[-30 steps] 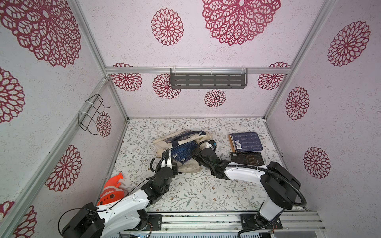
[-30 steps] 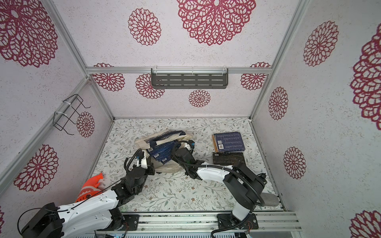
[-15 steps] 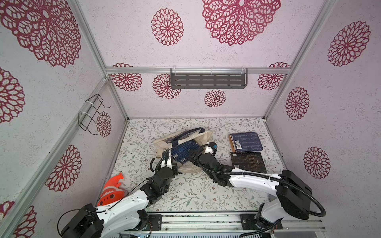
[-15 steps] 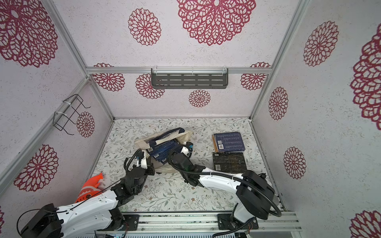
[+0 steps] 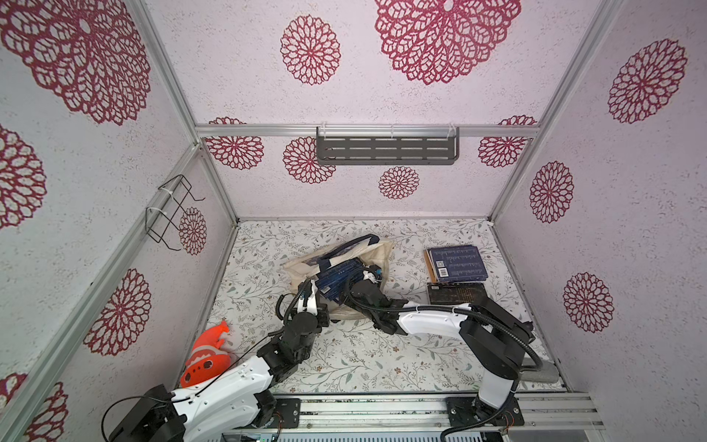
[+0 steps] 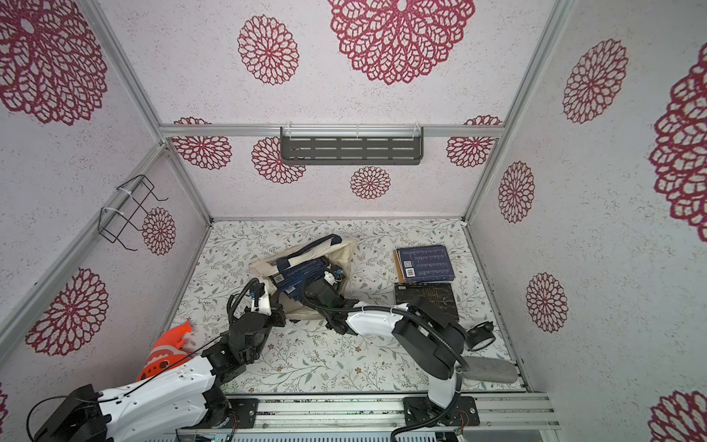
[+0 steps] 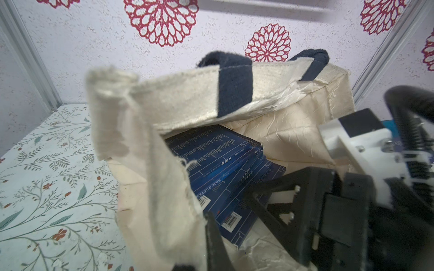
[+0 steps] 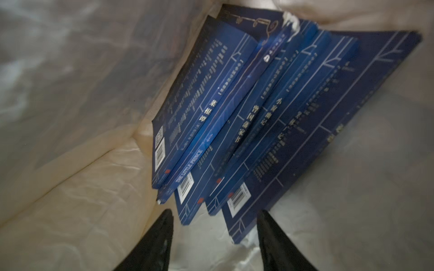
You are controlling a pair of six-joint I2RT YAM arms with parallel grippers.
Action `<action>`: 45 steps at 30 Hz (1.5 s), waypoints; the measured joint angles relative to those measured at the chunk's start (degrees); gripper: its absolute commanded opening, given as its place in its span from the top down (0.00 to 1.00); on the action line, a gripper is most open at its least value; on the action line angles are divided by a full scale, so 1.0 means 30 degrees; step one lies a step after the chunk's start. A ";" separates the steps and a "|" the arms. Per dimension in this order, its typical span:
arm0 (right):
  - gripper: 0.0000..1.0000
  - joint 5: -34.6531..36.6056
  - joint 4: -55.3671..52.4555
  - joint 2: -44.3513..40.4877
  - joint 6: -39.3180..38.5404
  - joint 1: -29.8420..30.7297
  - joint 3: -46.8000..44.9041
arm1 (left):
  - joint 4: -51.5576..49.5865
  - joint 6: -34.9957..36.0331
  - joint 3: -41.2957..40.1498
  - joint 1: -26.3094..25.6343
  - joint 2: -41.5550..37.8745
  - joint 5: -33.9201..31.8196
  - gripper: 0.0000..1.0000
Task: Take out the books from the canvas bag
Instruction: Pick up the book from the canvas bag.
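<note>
Approach: right gripper (image 8: 215, 212), jaws parted, faces books (image 8: 258, 117) just ahead; it should straddle one edge only, while left gripper (image 5: 310, 291) pinches canvas bag (image 7: 187, 93) rim.

Shifted the right tool (image 8: 215, 214) slightly leftward inside the mouth of the canvas bag (image 5: 377, 254), closer to the books (image 5: 336, 275); pulled that arm's elbow back in. The bag's navy handle (image 5: 359, 240) has shifted a little since a second ago.

Both top views lit brightly and evenly, edges bowed; inside the canvas bag (image 8: 70, 199), light dimmed, books (image 8: 246, 122) smeared by blur
</note>
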 measured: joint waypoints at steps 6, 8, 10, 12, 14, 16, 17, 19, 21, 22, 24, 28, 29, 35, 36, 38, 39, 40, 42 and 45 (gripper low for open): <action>0.54 -0.0976 0.0423 0.1960 0.0437 -0.0729 0.1158 | 0.0007 0.0000 0.0000 0.0000 0.0000 0.0073 1.00; 0.55 -0.1064 0.0568 0.2499 0.0495 -0.0896 0.1428 | 0.0000 0.0000 0.0000 0.0000 0.0000 0.0087 1.00; 0.56 -0.1056 0.0546 0.2790 0.0495 -0.0976 0.1727 | 0.0000 0.0000 0.0000 0.0000 0.0007 0.0124 1.00; 0.58 -0.1013 0.0554 0.3089 0.0459 -0.1020 0.2062 | 0.0007 0.0000 0.0000 0.0000 0.0007 0.0131 1.00; 0.59 -0.0976 0.0590 0.3410 0.0437 -0.1035 0.2368 | 0.0015 0.0000 0.0000 0.0000 0.0015 0.0131 1.00; 0.62 -0.0889 0.0772 0.3643 0.0328 -0.1027 0.2492 | 0.0007 0.0000 0.0000 0.0000 0.0080 0.0138 1.00; 0.64 -0.0838 0.0874 0.3679 0.0306 -0.1027 0.2499 | 0.0022 0.0000 0.0000 0.0000 0.0131 0.0153 1.00; 0.72 -0.0707 0.1275 0.3781 0.0073 -0.1035 0.2528 | 0.0044 0.0015 0.0000 0.0000 0.0182 0.0182 1.00; 0.80 -0.0678 0.1661 0.3854 -0.0058 -0.1071 0.2594 | 0.0080 0.0029 0.0000 0.0000 0.0226 0.0197 1.00; 0.83 -0.0678 0.1785 0.3854 -0.0066 -0.1078 0.2586 | 0.0087 0.0058 0.0000 0.0000 0.0233 0.0197 1.00; 0.87 -0.0663 0.2157 0.3854 -0.0015 -0.1122 0.2557 | 0.0087 0.0066 0.0000 0.0000 0.0248 0.0197 1.00; 0.93 -0.0685 0.2987 0.3665 0.0000 -0.1268 0.2106 | 0.0102 0.0066 0.0000 0.0000 0.0277 0.0226 1.00; 0.93 -0.0685 0.3053 0.3512 0.0007 -0.1268 0.1851 | 0.0102 0.0066 0.0000 0.0000 0.0291 0.0226 1.00; 0.94 -0.0627 0.2958 0.0918 0.0007 -0.1224 -0.0663 | 0.0189 0.0066 0.0000 0.0000 0.0408 0.0277 1.00; 0.93 -0.0590 0.2871 0.0372 0.0007 -0.1217 -0.1042 | 0.0219 0.0066 0.0000 0.0000 0.0423 0.0277 1.00; 0.92 -0.0452 0.2710 -0.0583 0.0000 -0.1209 -0.1661 | 0.0226 0.0066 0.0000 0.0000 0.0452 0.0277 1.00; 0.90 -0.0379 0.2616 -0.1020 0.0007 -0.1209 -0.1923 | 0.0233 0.0066 0.0000 0.0000 0.0466 0.0284 1.00; 0.85 -0.0321 0.2535 -0.1362 0.0007 -0.1209 -0.2120 | 0.0240 0.0066 0.0000 0.0000 0.0481 0.0284 1.00; 0.76 -0.0277 0.2499 -0.1698 -0.0168 -0.1217 -0.2295 | 0.0248 0.0066 0.0000 0.0000 0.0503 0.0284 1.00; 0.63 -0.0415 0.2550 -0.1734 -0.0379 -0.1275 -0.2346 | 0.0335 0.0066 0.0000 0.0000 0.0546 0.0284 1.00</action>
